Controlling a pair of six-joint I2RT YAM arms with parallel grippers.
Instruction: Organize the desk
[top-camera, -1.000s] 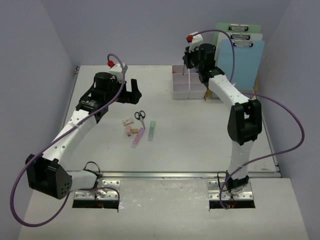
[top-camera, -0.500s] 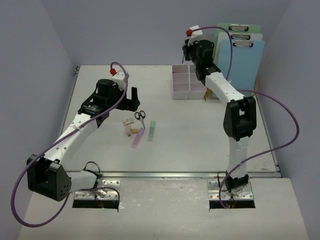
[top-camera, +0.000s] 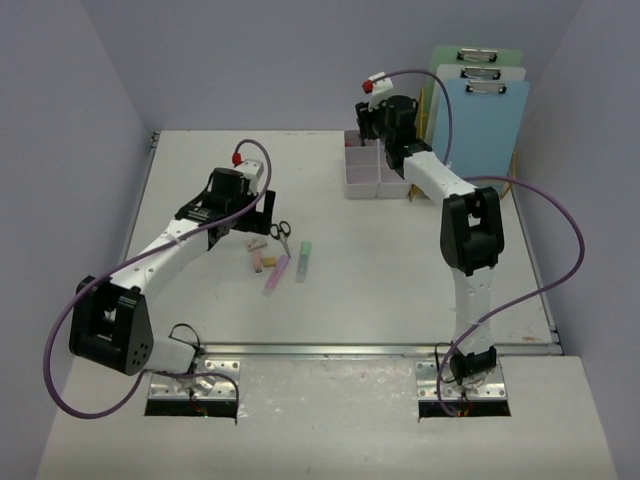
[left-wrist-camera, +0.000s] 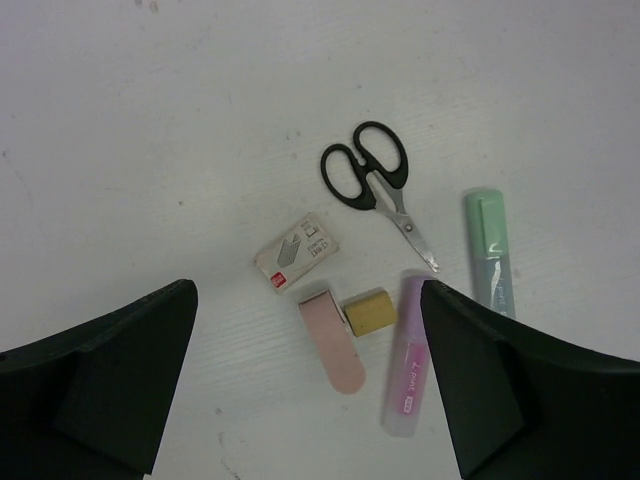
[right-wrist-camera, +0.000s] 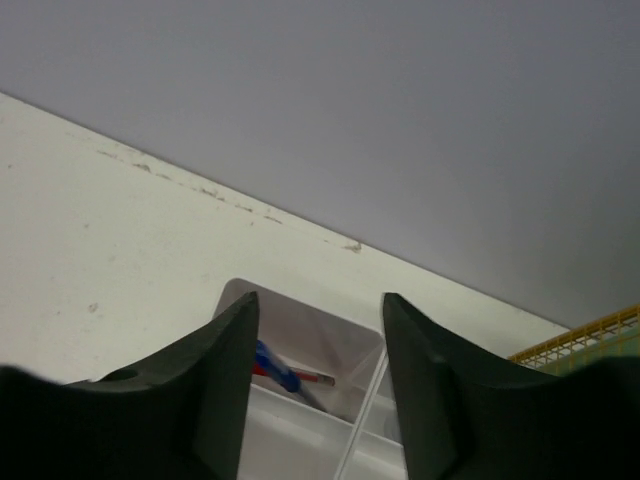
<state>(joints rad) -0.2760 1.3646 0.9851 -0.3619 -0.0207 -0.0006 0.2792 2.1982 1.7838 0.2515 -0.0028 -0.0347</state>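
Note:
On the white desk (top-camera: 400, 270) lie black scissors (left-wrist-camera: 370, 180), a small staple box (left-wrist-camera: 297, 252), a pink eraser (left-wrist-camera: 335, 345), a yellow eraser (left-wrist-camera: 370, 311), a purple highlighter (left-wrist-camera: 410, 370) and a green highlighter (left-wrist-camera: 490, 250). My left gripper (left-wrist-camera: 310, 390) hangs open above this cluster, the erasers showing between its fingers. My right gripper (right-wrist-camera: 320, 305) hovers open over the back-left compartment of the white organizer (top-camera: 362, 178). Nothing is between its fingers. A red pen and a blue pen (right-wrist-camera: 275, 368) lie in that compartment.
Clipboards (top-camera: 485, 110) stand in a gold wire rack (right-wrist-camera: 590, 335) at the back right, just to the right of the organizer. The grey walls close in at the back and on both sides. A metal rail (top-camera: 330, 349) runs along the desk's near edge.
My left gripper has come down over the cluster of items. My right gripper has shifted slightly left over the organizer and its jaws have parted.

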